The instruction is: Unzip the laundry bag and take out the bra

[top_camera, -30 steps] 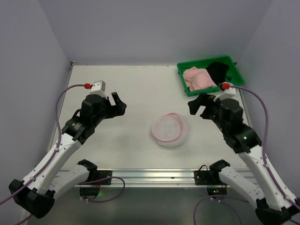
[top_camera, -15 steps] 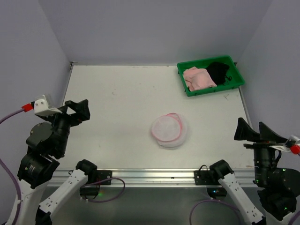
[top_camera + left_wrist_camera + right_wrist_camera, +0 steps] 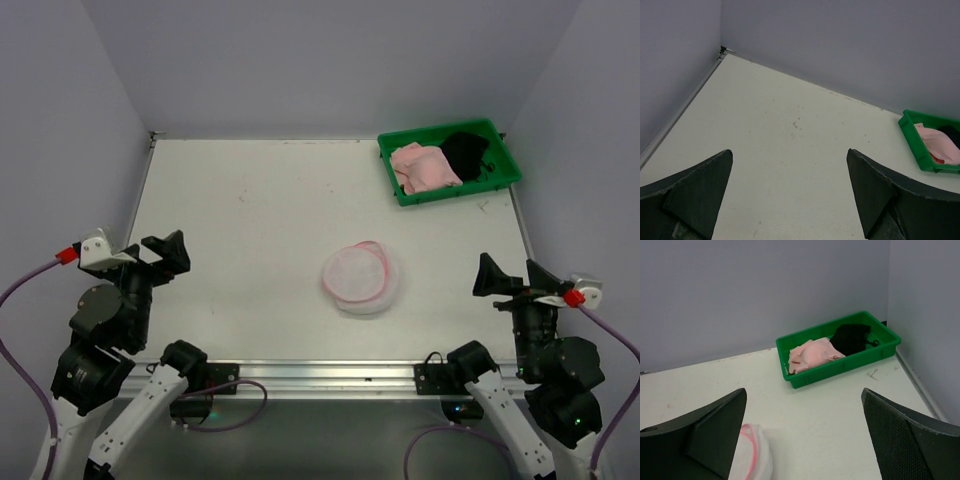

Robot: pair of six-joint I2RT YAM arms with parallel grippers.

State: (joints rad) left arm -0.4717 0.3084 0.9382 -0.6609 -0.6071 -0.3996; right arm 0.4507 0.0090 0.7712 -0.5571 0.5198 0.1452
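The laundry bag point(image 3: 360, 278) is a round white mesh pouch with pink trim, lying flat at the middle of the table; its edge shows in the right wrist view point(image 3: 754, 452). The bra is not visible; I cannot make out what is inside the bag. My left gripper point(image 3: 155, 250) is open and empty, raised near the table's front left, far from the bag; the left wrist view point(image 3: 789, 152) shows only bare table between its fingers. My right gripper point(image 3: 508, 270) is open and empty at the front right, right of the bag, also seen in its wrist view point(image 3: 804, 392).
A green tray point(image 3: 441, 128) stands at the back right corner, holding a pale pink cloth point(image 3: 422, 165) and a black cloth point(image 3: 465, 150). The tray shows in the right wrist view point(image 3: 815, 377) and the left wrist view point(image 3: 922, 162). Walls enclose the table on three sides.
Both arms have pulled back from beside the bag to the table's near corners and lifted. Both grippers stayed open. The bag has not moved.
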